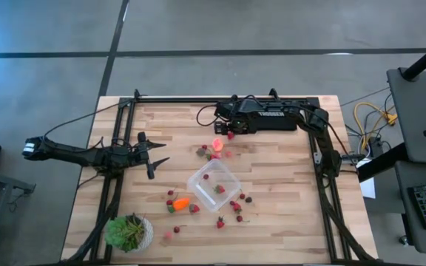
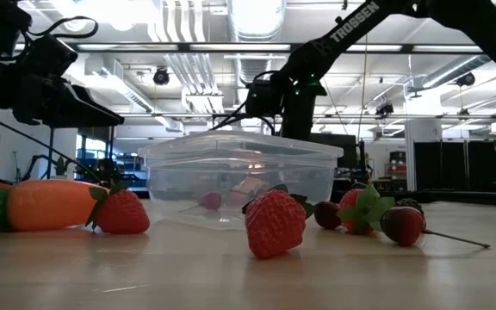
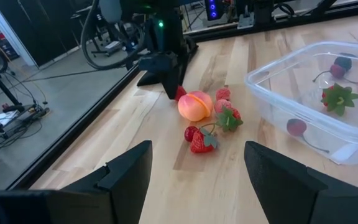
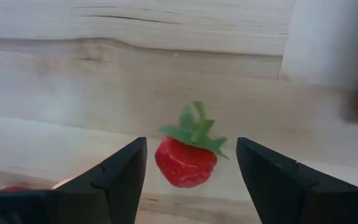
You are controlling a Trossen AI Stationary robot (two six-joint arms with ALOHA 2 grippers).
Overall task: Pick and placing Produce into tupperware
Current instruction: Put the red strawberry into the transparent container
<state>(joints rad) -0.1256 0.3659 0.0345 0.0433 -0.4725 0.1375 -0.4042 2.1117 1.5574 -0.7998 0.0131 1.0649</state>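
My right gripper (image 4: 191,168) points down at the table's far middle, open. A red strawberry (image 4: 185,163) with a green leafy cap lies on the wood between its two fingers, with a gap on each side. The same strawberry (image 3: 180,93) shows beside the round pink-orange fruit (image 1: 217,145). The clear tupperware (image 1: 214,186) stands at the table's middle with a strawberry and a cherry in it. An orange carrot (image 1: 181,203) lies at its near left. My left gripper (image 1: 156,151) waits open at the table's left, above the wood.
Loose strawberries (image 1: 237,208) lie scattered around the tupperware, and a small cluster (image 3: 204,138) sits next to the pink-orange fruit. A leafy potted plant (image 1: 129,232) stands at the near left corner. Black frame rails (image 1: 198,100) run along the table's edges.
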